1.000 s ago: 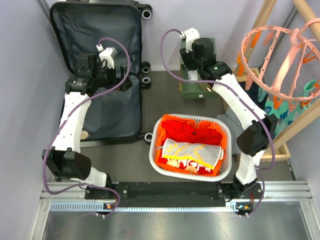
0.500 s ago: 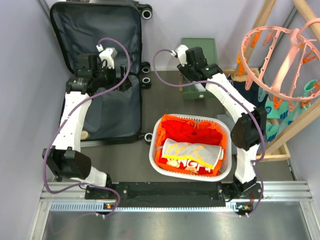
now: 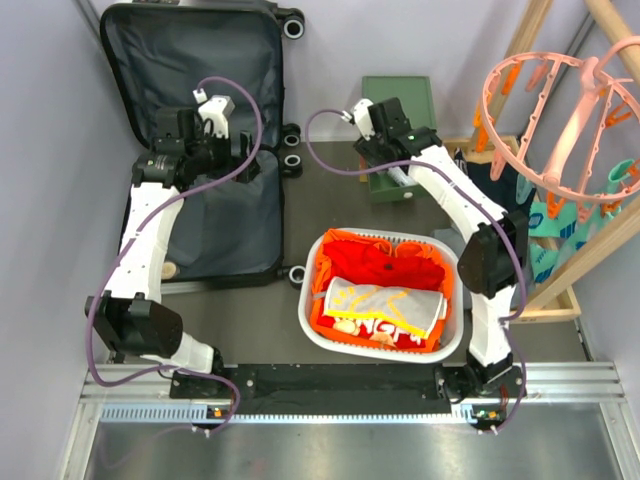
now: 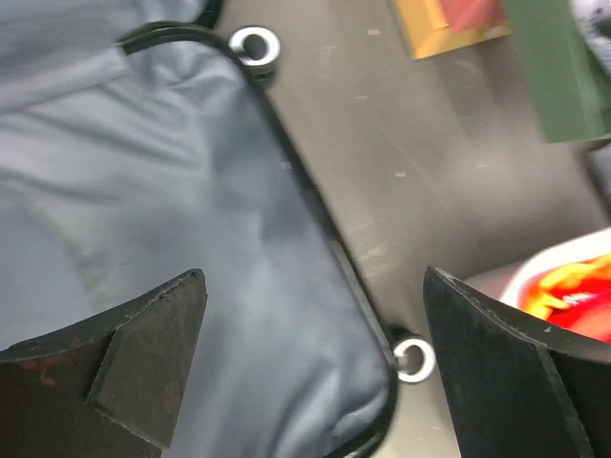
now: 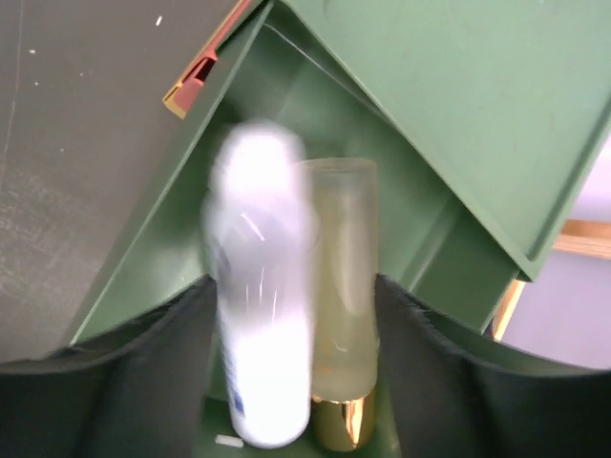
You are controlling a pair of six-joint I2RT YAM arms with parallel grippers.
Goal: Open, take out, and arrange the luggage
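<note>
Walls (image 3: 40,150): plain pale lilac-grey, left and behind.
Surface (image 3: 320,200): dark grey, matte, faintly speckled.
Wooden frame (image 3: 590,250): light timber, slanting on the right.
Peg hanger (image 3: 560,110): round, pink, on the frame.
Light: even, soft.

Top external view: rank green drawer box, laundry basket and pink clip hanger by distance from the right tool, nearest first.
1. green drawer box: directly under the right tool, at the far side.
2. laundry basket: nearer the arm bases, centre.
3. pink clip hanger: off at the right edge.
</note>
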